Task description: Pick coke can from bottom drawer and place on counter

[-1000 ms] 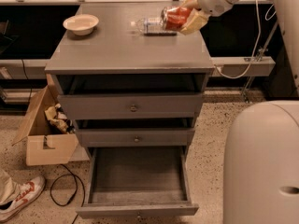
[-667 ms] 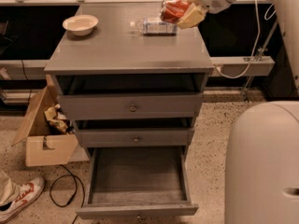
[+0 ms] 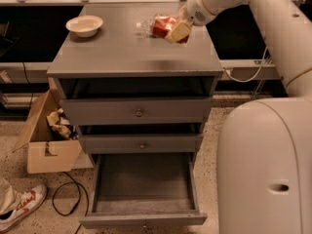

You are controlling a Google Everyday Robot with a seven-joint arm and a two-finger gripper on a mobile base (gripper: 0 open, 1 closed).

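Gripper (image 3: 176, 32) is over the back right part of the flat grey desk (image 3: 122, 57). Its tan fingers (image 3: 179, 30) are closed narrow around the small red coke can (image 3: 163, 25) with white lettering.

Against the frame 0.7 s back, I read gripper and coke can as shifted left and lower, away from the right edge and toward the desk's middle.

The coke can now overlaps the clear plastic bottle (image 3: 145, 26) lying just to its left. I cannot tell whether they touch, nor whether the coke can rests on the desk.

White round bowl (image 3: 85, 25) unchanged near the back left corner. Wide grey bottom drawer (image 3: 144, 189) stands pulled out, as before. Brown cardboard box (image 3: 46, 145) on the floor, left of the cabinet.
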